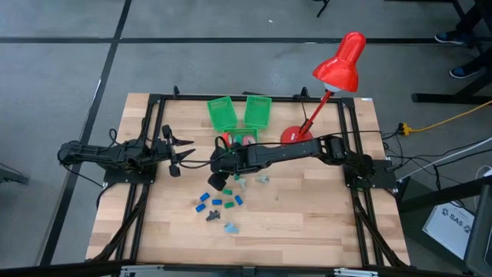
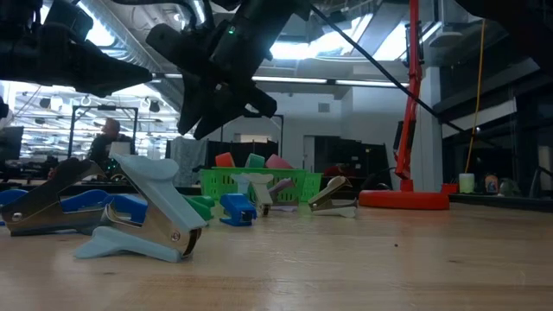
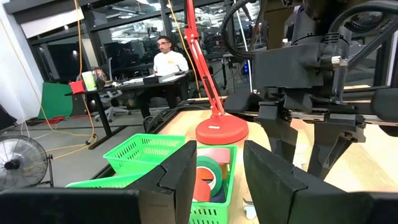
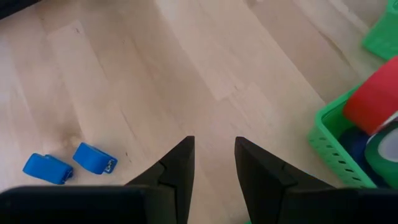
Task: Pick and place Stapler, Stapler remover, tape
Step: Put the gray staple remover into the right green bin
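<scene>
Red, green and pink tape rolls (image 3: 210, 172) sit inside a small green basket (image 1: 247, 138) at the table's middle. Small blue staplers (image 1: 204, 198) and pale teal staple removers (image 1: 231, 227) lie loose on the wood nearer the near edge. In the low view one remover (image 2: 143, 220) and a blue stapler (image 2: 52, 207) lie in the foreground. My right gripper (image 1: 219, 181) hangs open and empty above bare wood, between the basket and two blue staplers (image 4: 68, 163). My left gripper (image 1: 181, 150) waits open at the table's left, pointing toward the basket.
Two more green baskets (image 1: 223, 114) (image 1: 257, 111) stand by the far edge. A red desk lamp's base (image 1: 292, 135) sits right of the tape basket, its shade (image 1: 340, 65) leaning beyond the far edge. Bare wood (image 1: 307, 208) lies toward the near right. A person (image 3: 166, 59) sits in the room behind.
</scene>
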`<move>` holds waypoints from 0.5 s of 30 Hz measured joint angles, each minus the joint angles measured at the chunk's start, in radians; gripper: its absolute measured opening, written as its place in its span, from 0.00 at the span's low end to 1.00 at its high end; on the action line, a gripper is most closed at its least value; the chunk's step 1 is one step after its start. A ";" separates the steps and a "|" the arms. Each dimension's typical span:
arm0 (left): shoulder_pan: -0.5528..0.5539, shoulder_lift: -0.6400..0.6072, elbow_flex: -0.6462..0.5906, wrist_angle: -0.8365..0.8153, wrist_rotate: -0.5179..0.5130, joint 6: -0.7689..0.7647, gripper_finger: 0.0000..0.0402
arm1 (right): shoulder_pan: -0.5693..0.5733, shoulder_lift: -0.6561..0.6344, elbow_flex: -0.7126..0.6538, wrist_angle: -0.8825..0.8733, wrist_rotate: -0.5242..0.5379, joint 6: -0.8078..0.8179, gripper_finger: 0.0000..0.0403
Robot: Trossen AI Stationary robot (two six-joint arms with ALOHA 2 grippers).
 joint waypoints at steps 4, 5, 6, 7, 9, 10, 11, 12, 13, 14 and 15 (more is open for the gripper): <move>0.000 0.000 0.000 0.000 0.000 0.000 0.32 | 0.000 0.000 0.000 -0.011 0.000 0.000 0.30; 0.000 0.000 0.000 0.000 0.000 0.000 0.32 | 0.000 0.000 0.000 -0.024 0.000 0.008 0.30; 0.000 0.000 0.000 0.000 0.000 0.000 0.32 | 0.000 0.000 0.000 -0.042 0.000 0.036 0.30; 0.000 0.000 0.000 0.000 0.000 0.000 0.32 | 0.000 -0.001 0.000 -0.063 -0.001 0.080 0.30; 0.000 0.000 0.000 0.000 0.000 0.000 0.32 | 0.000 -0.001 0.000 -0.124 -0.002 0.209 0.30; 0.000 0.000 0.000 0.000 0.000 0.000 0.32 | 0.000 -0.001 0.000 -0.154 -0.009 0.276 0.30; 0.000 0.000 0.000 0.000 0.000 0.000 0.32 | 0.001 -0.001 0.000 -0.184 -0.018 0.340 0.30; 0.000 0.000 0.000 0.000 0.000 0.000 0.32 | 0.001 -0.001 0.000 -0.211 -0.029 0.395 0.30; 0.000 0.000 0.000 0.000 0.000 0.000 0.32 | 0.001 -0.001 0.000 -0.233 -0.043 0.437 0.30; 0.000 0.000 0.000 0.000 0.000 0.000 0.32 | 0.001 -0.001 0.000 -0.248 -0.057 0.465 0.30; 0.000 0.000 0.000 0.000 0.000 0.000 0.32 | 0.001 -0.001 0.000 -0.258 -0.072 0.485 0.30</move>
